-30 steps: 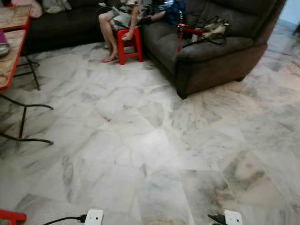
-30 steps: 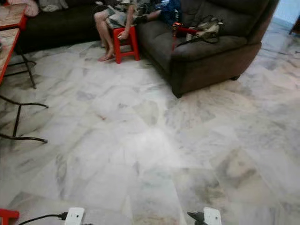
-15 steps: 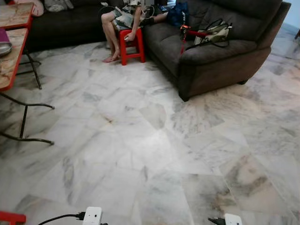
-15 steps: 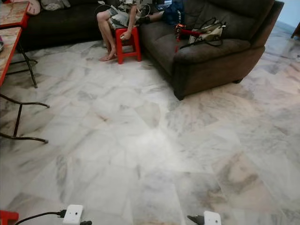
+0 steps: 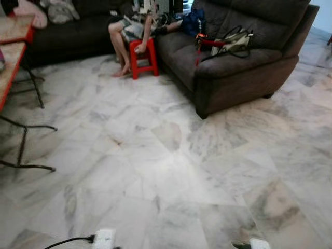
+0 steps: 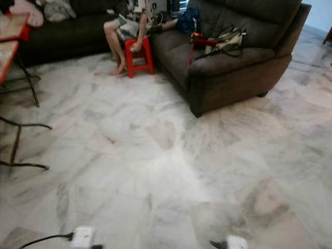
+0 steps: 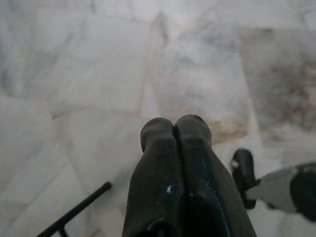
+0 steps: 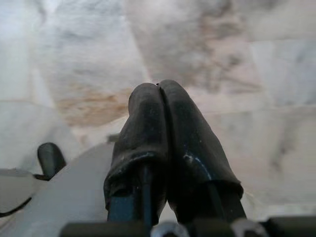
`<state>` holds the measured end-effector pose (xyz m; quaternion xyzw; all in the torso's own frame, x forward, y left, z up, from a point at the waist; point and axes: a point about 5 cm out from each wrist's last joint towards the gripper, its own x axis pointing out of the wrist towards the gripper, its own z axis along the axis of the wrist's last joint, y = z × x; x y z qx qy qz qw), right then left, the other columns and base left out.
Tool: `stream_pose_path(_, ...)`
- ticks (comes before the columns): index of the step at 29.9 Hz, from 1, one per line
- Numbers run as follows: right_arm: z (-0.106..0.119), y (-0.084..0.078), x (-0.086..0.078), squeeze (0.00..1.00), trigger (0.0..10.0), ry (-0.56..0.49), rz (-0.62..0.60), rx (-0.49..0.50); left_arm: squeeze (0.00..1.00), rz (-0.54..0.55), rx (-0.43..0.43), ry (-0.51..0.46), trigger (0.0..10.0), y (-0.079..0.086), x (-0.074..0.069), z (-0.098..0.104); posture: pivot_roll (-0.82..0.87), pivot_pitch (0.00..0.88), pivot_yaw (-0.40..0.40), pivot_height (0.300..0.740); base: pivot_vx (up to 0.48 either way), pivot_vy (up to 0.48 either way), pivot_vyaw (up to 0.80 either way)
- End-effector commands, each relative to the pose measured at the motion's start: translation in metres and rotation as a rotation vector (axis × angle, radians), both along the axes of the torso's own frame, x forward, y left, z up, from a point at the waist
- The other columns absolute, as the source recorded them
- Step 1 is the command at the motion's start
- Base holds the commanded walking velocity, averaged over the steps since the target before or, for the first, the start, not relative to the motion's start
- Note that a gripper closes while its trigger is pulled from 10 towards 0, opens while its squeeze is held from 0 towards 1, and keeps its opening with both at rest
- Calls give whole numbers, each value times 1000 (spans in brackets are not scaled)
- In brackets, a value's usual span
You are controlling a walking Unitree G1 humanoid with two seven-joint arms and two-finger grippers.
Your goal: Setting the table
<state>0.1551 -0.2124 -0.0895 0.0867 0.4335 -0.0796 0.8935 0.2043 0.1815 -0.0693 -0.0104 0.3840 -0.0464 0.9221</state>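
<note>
Wide marble floor [image 5: 155, 171] lies ahead, with a brown sofa [image 5: 244, 62] at its far right, a person on a red stool [image 5: 143, 56] by the sofa's near corner, and the red-edged table [image 5: 9, 67] — the thing to be set — at the floor's left edge. This looks like the walking stage, nothing yet carried. The left gripper [image 7: 175, 129] and right gripper [image 8: 157, 96] hang over the tiles, fingers pressed together and empty — next comes a turn left toward the table.
</note>
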Motion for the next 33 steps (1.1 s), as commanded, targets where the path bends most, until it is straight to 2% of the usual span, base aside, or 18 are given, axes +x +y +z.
stream_pose_path(1,1,12,7,0,10000,-16,15,24,0,6,35,20,10000,13,-4,-1,-25,111,-13,740,334,0,0)
stream_pose_path(11,1,12,7,0,10000,-16,19,21,0,3,34,21,10000,13,-4,-1,-25,112,-11,740,333,0,0)
stream_pose_path(22,2,12,9,0,10000,-23,19,19,0,0,34,23,10000,13,-5,-1,-24,112,-10,740,333,0,655)
stream_pose_path(33,2,13,10,0,10000,-30,13,24,0,-1,34,23,10000,12,-5,-2,-24,113,-11,740,334,0,0)
